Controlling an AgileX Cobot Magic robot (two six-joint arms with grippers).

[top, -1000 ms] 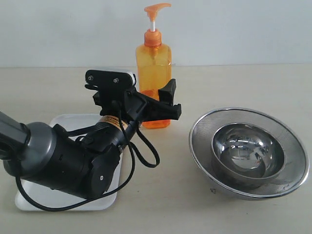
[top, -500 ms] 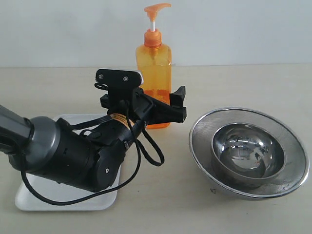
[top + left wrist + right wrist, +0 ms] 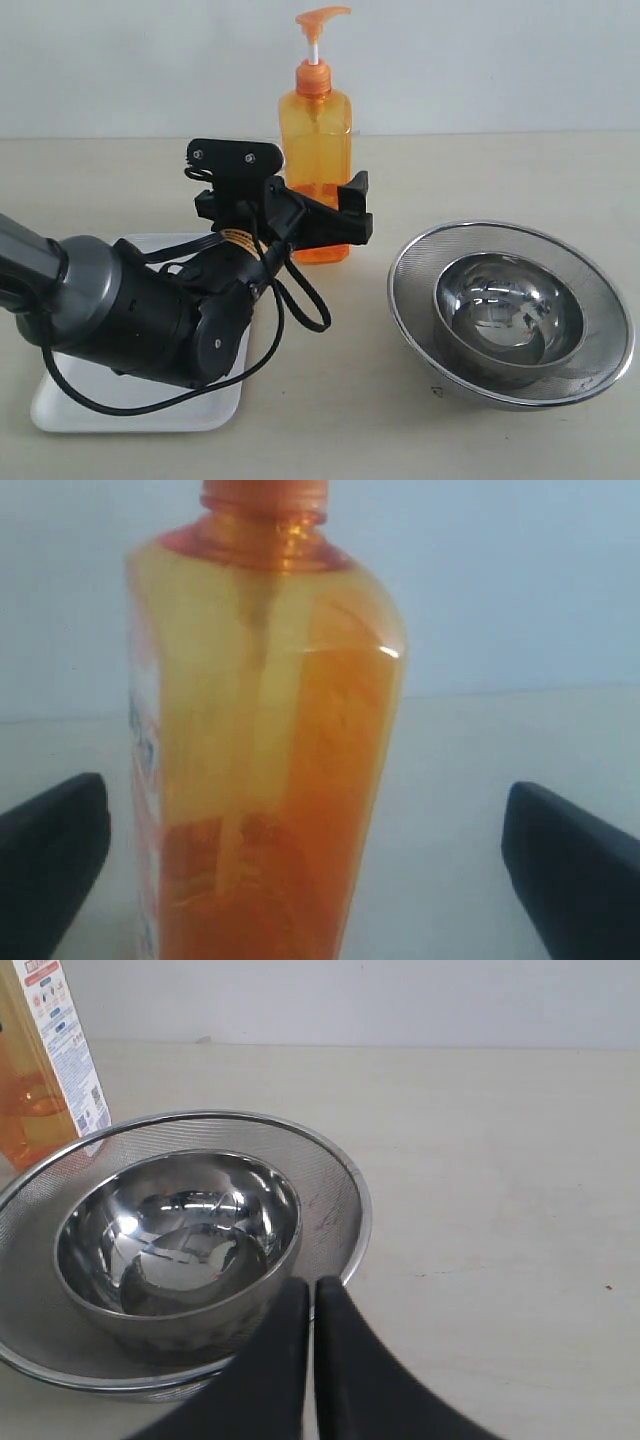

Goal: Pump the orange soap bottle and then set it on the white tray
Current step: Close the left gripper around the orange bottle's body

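The orange soap bottle [image 3: 316, 150] stands upright on the table behind the white tray [image 3: 60, 412], its pump head raised. My left gripper [image 3: 322, 216] is open around the bottle's lower half, one finger [image 3: 356, 206] showing on the bottle's right side. In the left wrist view the bottle [image 3: 260, 760] fills the space between the two black fingertips [image 3: 52, 852], which stand wide of it and do not touch it. My right gripper [image 3: 312, 1298] is shut on nothing, hovering by the steel bowls; the bottle's label side [image 3: 62, 1030] shows at that view's edge.
A round steel bowl [image 3: 505, 312] sits inside a wide mesh strainer [image 3: 415, 262] to the right of the bottle. The left arm's body and its cable lie over much of the tray. A pale wall stands behind the table.
The left gripper swung a little to the right, then came back left, staying open around the bottle. The bottle and the bowls have not moved.
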